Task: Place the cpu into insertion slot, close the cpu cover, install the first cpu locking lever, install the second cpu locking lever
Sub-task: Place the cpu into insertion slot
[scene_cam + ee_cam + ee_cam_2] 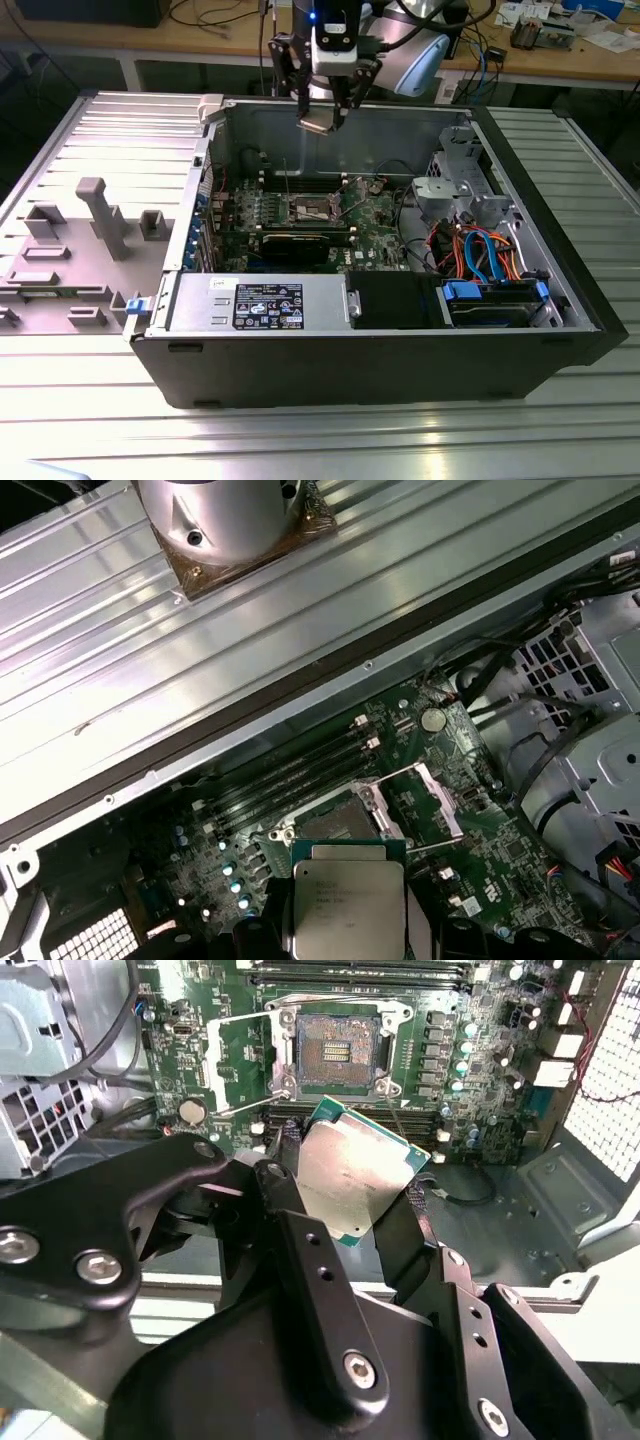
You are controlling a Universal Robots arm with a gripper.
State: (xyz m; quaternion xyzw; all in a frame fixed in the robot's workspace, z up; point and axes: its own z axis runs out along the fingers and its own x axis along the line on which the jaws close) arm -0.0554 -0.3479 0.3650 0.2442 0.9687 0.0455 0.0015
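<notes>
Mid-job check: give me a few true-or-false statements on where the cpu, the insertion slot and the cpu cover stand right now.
1. The jaws hold the cpu in the air. True.
2. The cpu already sits in the insertion slot. False: the slot is empty, with its contacts exposed.
3. The cpu cover is shut over the slot. False: it stands swung open beside the slot.
4. The computer case lies on its side, open at the top. True.
</notes>
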